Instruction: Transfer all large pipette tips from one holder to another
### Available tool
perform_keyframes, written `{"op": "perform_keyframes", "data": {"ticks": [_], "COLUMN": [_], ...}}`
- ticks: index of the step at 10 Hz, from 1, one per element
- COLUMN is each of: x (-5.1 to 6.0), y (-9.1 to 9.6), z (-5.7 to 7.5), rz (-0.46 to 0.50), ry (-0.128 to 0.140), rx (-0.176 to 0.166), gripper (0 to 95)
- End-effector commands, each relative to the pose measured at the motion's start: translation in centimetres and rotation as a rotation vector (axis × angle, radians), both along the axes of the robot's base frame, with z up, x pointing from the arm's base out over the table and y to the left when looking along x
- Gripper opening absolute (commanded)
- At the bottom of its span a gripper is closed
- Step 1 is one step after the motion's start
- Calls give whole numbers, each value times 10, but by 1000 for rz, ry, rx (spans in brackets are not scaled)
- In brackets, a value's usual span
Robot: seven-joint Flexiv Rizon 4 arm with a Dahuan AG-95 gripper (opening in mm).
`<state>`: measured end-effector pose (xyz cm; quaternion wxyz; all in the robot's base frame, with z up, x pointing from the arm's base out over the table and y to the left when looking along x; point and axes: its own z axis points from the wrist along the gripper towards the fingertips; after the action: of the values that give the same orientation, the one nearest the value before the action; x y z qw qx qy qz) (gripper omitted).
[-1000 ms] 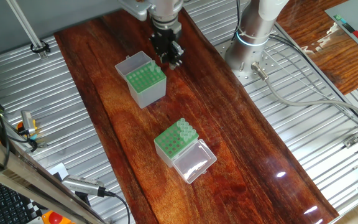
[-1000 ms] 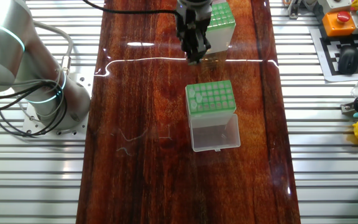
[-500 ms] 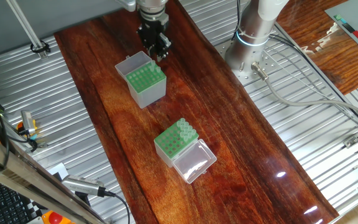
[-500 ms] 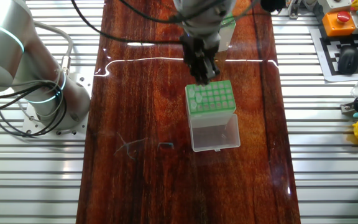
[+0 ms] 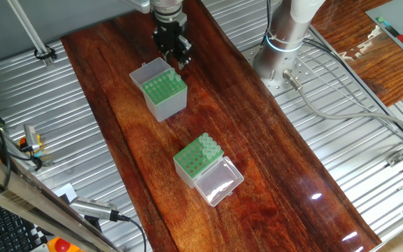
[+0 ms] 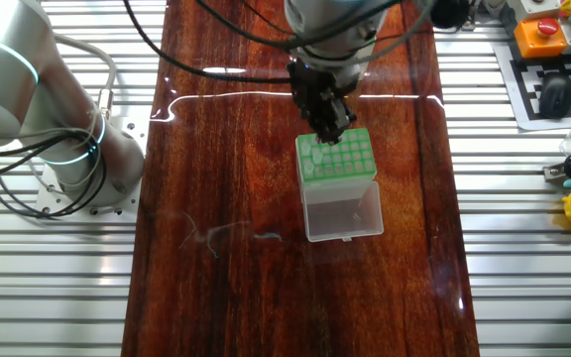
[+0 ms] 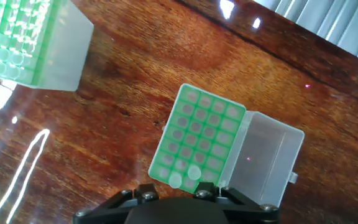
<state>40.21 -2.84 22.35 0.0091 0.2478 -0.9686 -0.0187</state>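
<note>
The taller grey-sided holder (image 5: 165, 92) (image 7: 23, 37) has its green top only partly filled with large pipette tips (image 7: 5, 31). The shorter box (image 5: 191, 162) (image 6: 337, 159) (image 7: 197, 140) lies with its clear lid (image 5: 219, 183) (image 7: 269, 155) open; a few tips (image 5: 209, 145) (image 7: 176, 180) stand along one edge row. My gripper (image 5: 179, 60) (image 6: 331, 129) hangs high over the edge of the shorter box. Its fingers are fairly wide open, and I make out no tip between them. The hand view shows only the black housing (image 7: 173, 211), not the fingertips.
The boxes stand on a dark wooden table (image 5: 271, 175) flanked by ribbed metal surfaces. The robot base (image 5: 285, 42) (image 6: 57, 129) with its cables sits beside the table. An orange button box (image 6: 553, 30) and small items lie off the far corner.
The gripper has shifted toward the shorter box. Neither box has moved.
</note>
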Motion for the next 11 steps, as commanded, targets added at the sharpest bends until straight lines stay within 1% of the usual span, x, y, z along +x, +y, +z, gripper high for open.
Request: {"op": "perform_keyframes", "data": {"ticks": [1,2,3,5,7,8,11], "x": [1,4,5,5,5,5,5], "y": [-22,-38,-46,-47,-47,-47,-47], "z": [-8,-12,-14,-16,-16,-16,-16], "rz": [5,33,41,42,19,5,-25], "ry": [-30,-29,-28,-27,-35,-33,-12], "rx": [-17,-13,-14,-18,-1,0,-5], "gripper": [380,380,380,380,380,380,380]}}
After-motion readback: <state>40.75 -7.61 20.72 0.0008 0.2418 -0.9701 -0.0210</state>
